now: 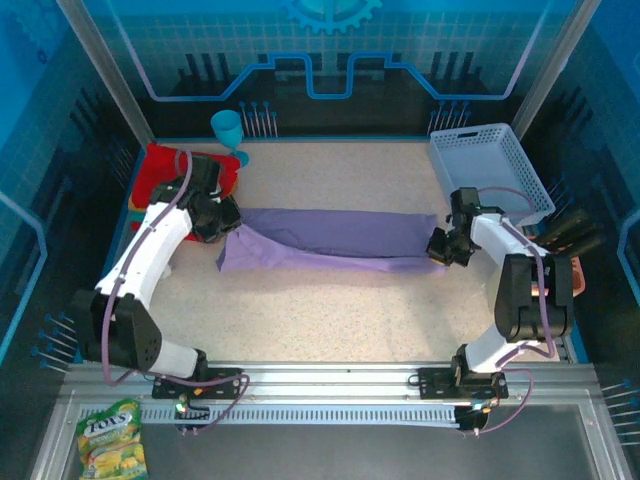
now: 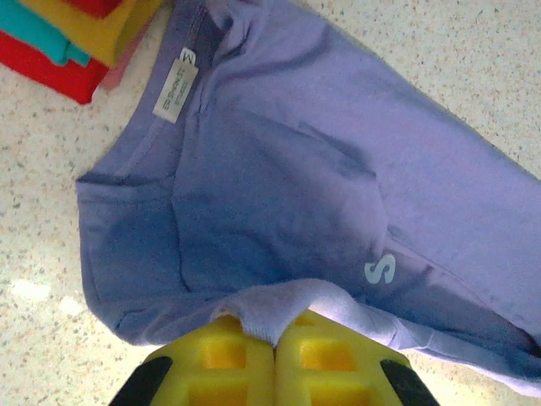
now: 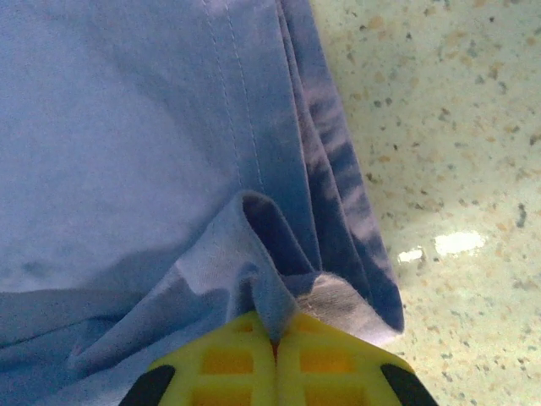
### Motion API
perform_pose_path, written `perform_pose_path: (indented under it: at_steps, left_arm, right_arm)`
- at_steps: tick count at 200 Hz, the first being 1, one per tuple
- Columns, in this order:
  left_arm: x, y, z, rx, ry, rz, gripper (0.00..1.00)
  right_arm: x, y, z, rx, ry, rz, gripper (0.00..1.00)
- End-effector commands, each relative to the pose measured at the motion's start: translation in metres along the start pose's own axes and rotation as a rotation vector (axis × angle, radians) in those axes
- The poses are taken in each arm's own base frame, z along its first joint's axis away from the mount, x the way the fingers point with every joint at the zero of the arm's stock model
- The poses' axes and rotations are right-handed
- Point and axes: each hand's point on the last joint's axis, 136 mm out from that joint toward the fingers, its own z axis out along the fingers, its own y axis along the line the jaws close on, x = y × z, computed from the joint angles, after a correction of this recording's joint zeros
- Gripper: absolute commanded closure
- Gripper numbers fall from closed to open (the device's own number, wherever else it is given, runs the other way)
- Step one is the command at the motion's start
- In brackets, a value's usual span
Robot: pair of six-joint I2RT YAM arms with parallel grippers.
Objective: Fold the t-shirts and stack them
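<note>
Speckled tabletop (image 1: 330, 300): left end effector (image 2: 275, 355) and right end effector (image 3: 275, 347) pinch opposite ends of a limp, light-looking purple tee (image 1: 330, 235), probably best held by its edges.

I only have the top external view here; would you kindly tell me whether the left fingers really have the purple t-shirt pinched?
Observer: Yes. In the left wrist view the left gripper has its yellow fingers shut on a raised fold of the purple t-shirt.
Operator: Thank you. And the right side?
Observer: The right gripper is likewise shut on a pinched ridge of the cloth, close to the stitched hem.
Operator: Which end of the shirt lies by the left arm?
Observer: The collar end: the white neck label shows there.
</note>
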Motion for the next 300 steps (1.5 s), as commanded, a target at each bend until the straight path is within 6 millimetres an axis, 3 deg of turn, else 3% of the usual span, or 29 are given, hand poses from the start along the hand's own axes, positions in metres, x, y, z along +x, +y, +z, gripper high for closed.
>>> perform_pose_path:
  at_steps: [1,77,115,123,136,146,177,204,211,223,232,267,283,300]
  left_arm:
    - [-0.02,-0.008,0.001,0.014,-0.028,0.028,1.0]
    - [-0.063,-0.017,0.031,-0.035,-0.038,0.064,1.0]
    - [-0.071,-0.014,0.049,-0.049,-0.018,0.059,1.0]
    - [-0.072,-0.014,0.054,-0.048,-0.01,0.057,1.0]
    - [-0.073,-0.014,0.063,-0.047,0.004,0.052,1.0]
    - [-0.075,-0.014,0.069,-0.048,0.013,0.047,1.0]
    - [-0.086,-0.013,0.087,-0.051,0.041,0.025,1.0]
    - [-0.094,-0.01,0.104,-0.082,0.062,0.018,0.92]
    - [-0.096,-0.01,0.107,-0.091,0.062,0.02,0.86]
    - [-0.102,-0.01,0.108,-0.106,0.052,0.025,0.63]
    - [-0.106,-0.011,0.106,-0.111,0.045,0.03,0.54]
    - [-0.105,-0.019,0.084,-0.086,0.036,0.041,0.47]
    - [-0.093,-0.029,0.069,-0.026,0.019,0.04,0.46]
    - [-0.066,-0.043,0.064,0.056,0.05,0.026,0.43]
  right_arm:
    - [-0.015,0.004,0.002,-0.021,-0.013,-0.003,1.0]
    - [-0.043,0.005,0.008,0.014,-0.026,-0.004,1.0]
    - [-0.051,0.008,0.014,0.01,-0.006,0.005,0.96]
    - [-0.052,0.009,0.015,0.007,-0.005,0.008,0.92]
    - [-0.054,0.012,0.016,-0.01,-0.01,0.011,0.67]
    - [-0.055,0.016,0.014,-0.023,-0.018,0.006,0.54]
    - [-0.06,0.031,-0.001,-0.08,-0.073,-0.029,0.32]
    - [-0.058,0.047,-0.016,-0.142,-0.114,-0.079,0.14]
    - [-0.057,0.049,-0.019,-0.15,-0.129,-0.093,0.11]
    - [-0.056,0.055,-0.025,-0.156,-0.152,-0.121,0.01]
    - [-0.054,0.057,-0.029,-0.158,-0.16,-0.137,0.0]
    - [-0.044,0.068,-0.039,-0.16,-0.167,-0.184,0.0]
    - [-0.039,0.07,-0.042,-0.157,-0.175,-0.196,0.0]
    - [-0.034,0.07,-0.043,-0.159,-0.175,-0.199,0.0]
